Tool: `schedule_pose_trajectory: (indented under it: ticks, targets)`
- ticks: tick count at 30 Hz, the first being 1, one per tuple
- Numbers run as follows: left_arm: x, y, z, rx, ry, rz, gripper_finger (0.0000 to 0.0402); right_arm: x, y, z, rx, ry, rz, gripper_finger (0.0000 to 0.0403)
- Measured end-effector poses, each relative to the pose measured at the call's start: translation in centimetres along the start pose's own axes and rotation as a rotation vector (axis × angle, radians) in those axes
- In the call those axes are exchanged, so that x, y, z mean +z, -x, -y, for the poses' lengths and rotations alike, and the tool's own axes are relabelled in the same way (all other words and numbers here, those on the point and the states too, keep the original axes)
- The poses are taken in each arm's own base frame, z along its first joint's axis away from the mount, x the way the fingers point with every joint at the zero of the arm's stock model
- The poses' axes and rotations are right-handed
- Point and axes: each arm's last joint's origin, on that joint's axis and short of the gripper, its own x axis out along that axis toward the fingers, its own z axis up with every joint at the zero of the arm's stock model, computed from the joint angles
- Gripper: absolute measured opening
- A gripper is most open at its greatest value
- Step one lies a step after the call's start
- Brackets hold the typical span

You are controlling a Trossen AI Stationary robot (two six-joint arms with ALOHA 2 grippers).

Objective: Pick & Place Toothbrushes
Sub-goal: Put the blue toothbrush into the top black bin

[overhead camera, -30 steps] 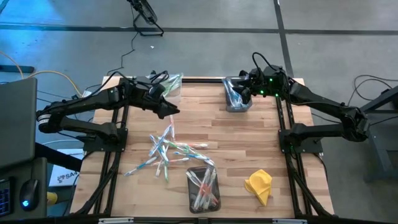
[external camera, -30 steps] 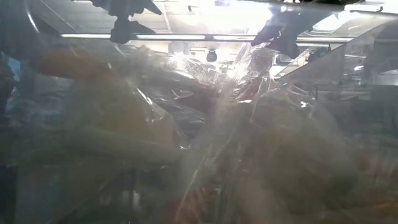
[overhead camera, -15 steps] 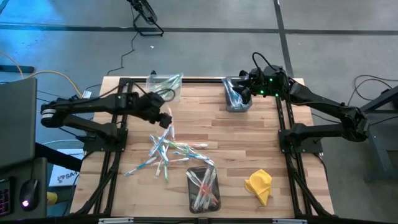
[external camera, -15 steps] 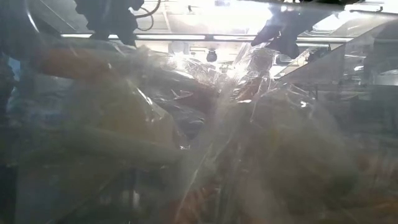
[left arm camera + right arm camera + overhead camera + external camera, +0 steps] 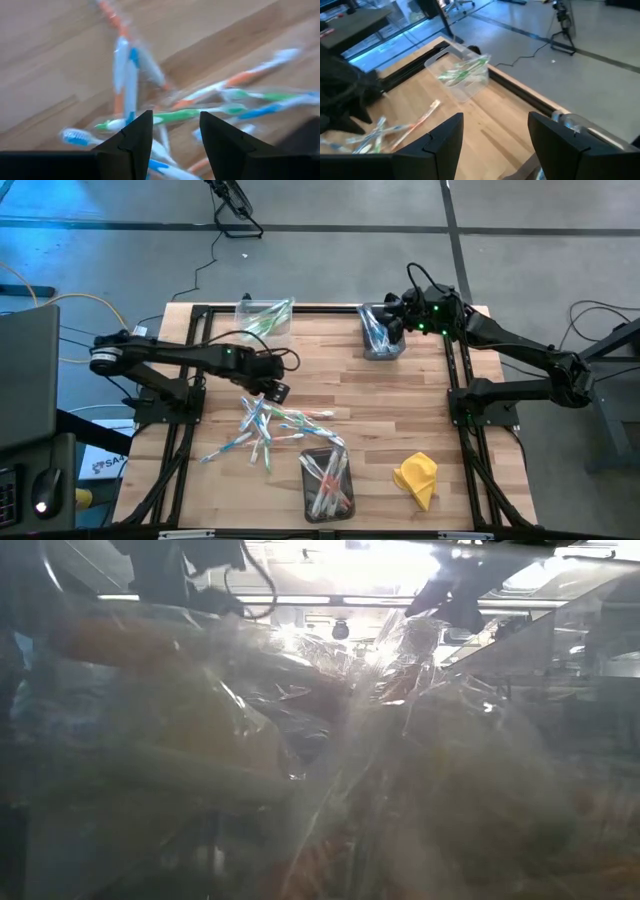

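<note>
Several loose toothbrushes [image 5: 268, 425], white with green, blue or pink-red accents, lie criss-crossed on the wooden table left of centre. My left gripper [image 5: 276, 391] hangs over the far end of this pile, pointing steeply down. In the left wrist view it [image 5: 175, 135] is open, with a green toothbrush [image 5: 185, 115] lying below the gap and untouched. My right gripper [image 5: 495, 145] is open with nothing between its fingers, and in the high view it [image 5: 392, 322] hovers at the far bin of blue toothbrushes [image 5: 380, 332].
A clear bin with green toothbrushes [image 5: 265, 317] stands at the far left edge, and a dark bin with pink-red ones [image 5: 328, 482] at the near middle. A yellow cloth [image 5: 417, 478] lies near right. Crinkled clear plastic [image 5: 300, 760] blocks the low view.
My left gripper has swung from beside the far-left bin toward the table's near edge and slightly right. It has come down over the loose pile and tipped from nearly level to steeply downward. The toothbrushes have not moved.
</note>
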Motion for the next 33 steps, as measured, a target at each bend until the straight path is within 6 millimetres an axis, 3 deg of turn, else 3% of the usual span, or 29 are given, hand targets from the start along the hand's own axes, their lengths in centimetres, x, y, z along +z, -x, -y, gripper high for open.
schedule_pose_trajectory:
  ticks: [7, 19, 33]
  targets:
    - [-0.3, -2.0, -0.3, 0.139, 0.036, -0.068, 0.0158, 0.0, 0.0, 0.1, -0.026, 0.000, 0.008, 0.0215]
    - [0.0, -3.6, -0.4, 0.241, 0.002, -0.016, 0.0158, 0.0, 0.0, 0.1, -0.026, -0.001, 0.007, 0.0215]
    - [0.3, -5.9, 0.4, 0.234, -0.076, -0.032, 0.0158, 0.0, 0.0, 0.1, -0.026, -0.001, 0.006, 0.0215]
